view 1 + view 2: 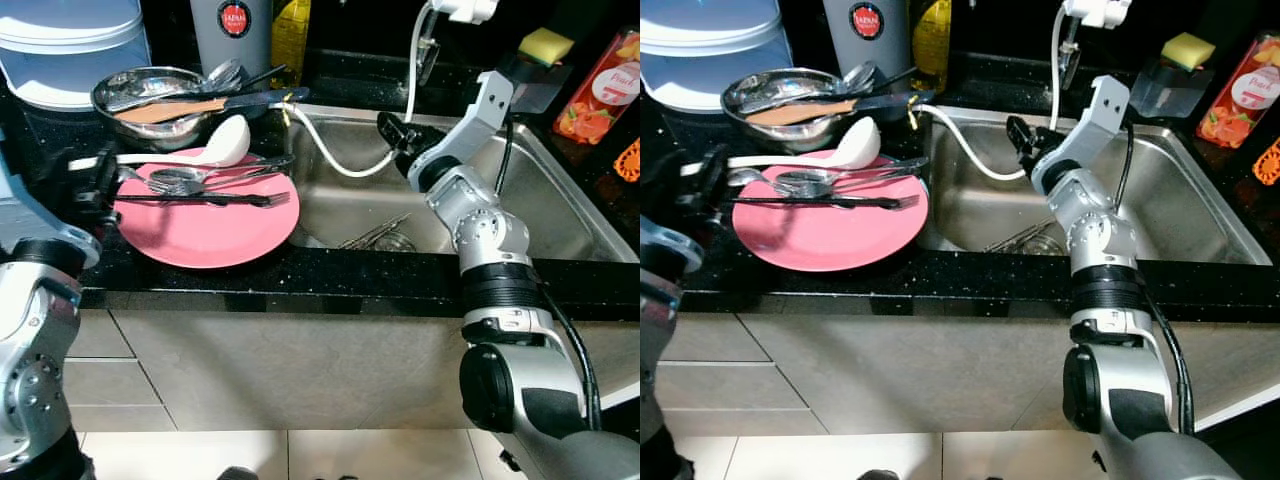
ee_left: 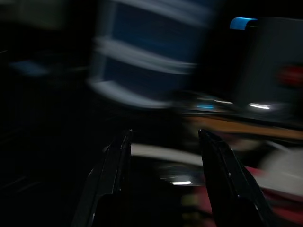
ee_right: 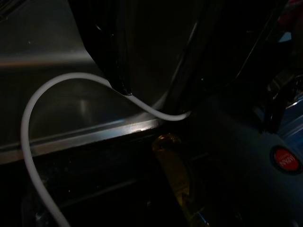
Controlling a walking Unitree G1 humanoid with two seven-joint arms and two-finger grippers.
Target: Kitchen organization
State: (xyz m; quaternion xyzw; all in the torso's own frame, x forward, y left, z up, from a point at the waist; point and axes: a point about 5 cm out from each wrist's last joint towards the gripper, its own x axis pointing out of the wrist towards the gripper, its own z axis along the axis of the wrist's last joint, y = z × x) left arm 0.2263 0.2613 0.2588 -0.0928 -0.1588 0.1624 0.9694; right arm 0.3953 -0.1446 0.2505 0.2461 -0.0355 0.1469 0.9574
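Note:
A pink plate lies on the black counter left of the sink and carries a white ladle, spoons and a black-handled fork. Behind it a steel bowl holds a wooden spatula and more cutlery. My left gripper hovers at the plate's left rim; the blurred left wrist view shows its fingers apart with nothing between them. My right gripper hangs over the steel sink, open, with the white hose crossing just past its fingertips. Some metal utensils lie in the sink.
At the back stand a blue-and-white container, a grey canister and a yellow bottle. The faucet rises behind the sink. A yellow sponge and a red packet sit at the right.

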